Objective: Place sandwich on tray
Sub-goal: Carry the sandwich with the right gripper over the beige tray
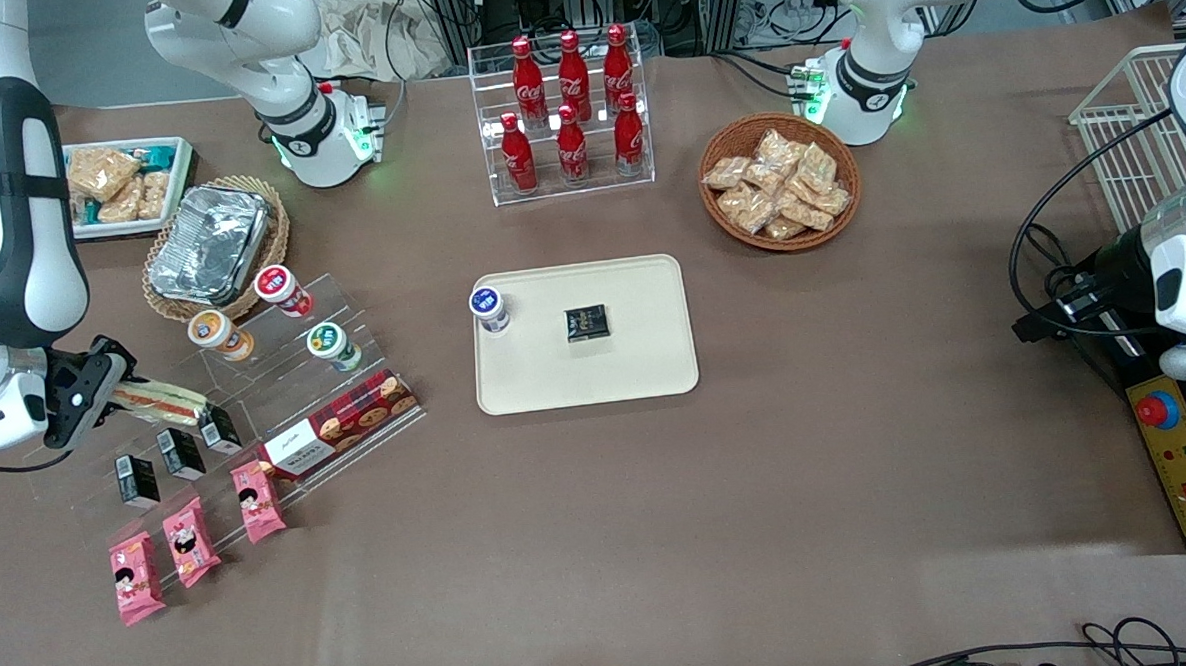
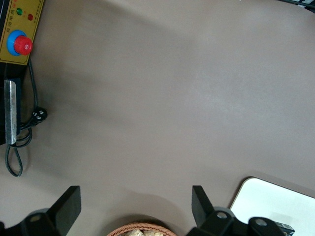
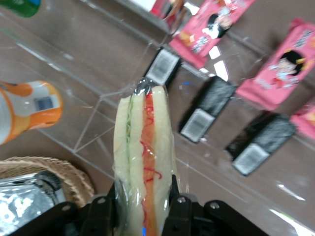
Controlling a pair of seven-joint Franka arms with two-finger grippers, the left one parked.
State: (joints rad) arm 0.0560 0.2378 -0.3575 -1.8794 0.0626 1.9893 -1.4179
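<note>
The sandwich (image 1: 161, 401), long and clear-wrapped with pale bread and red-orange and green filling, is held in my right gripper (image 1: 105, 396) over the clear acrylic stand (image 1: 255, 388) at the working arm's end of the table. In the right wrist view the sandwich (image 3: 145, 157) sticks out from between the two fingers (image 3: 173, 189), which press on both its sides. The cream-beige tray (image 1: 645, 371) lies flat at the table's middle, well apart from the gripper. It carries a small blue-lidded cup (image 1: 489, 309) and a small black packet (image 1: 587, 322).
The stand also holds small cups (image 1: 219, 334), a plaid biscuit box (image 1: 342, 421), black packets (image 1: 180, 452) and pink packets (image 1: 191, 540). A foil container (image 1: 209, 245) sits in a wicker plate. A cola bottle rack (image 1: 565, 114) and a snack basket (image 1: 779, 182) stand farther from the camera.
</note>
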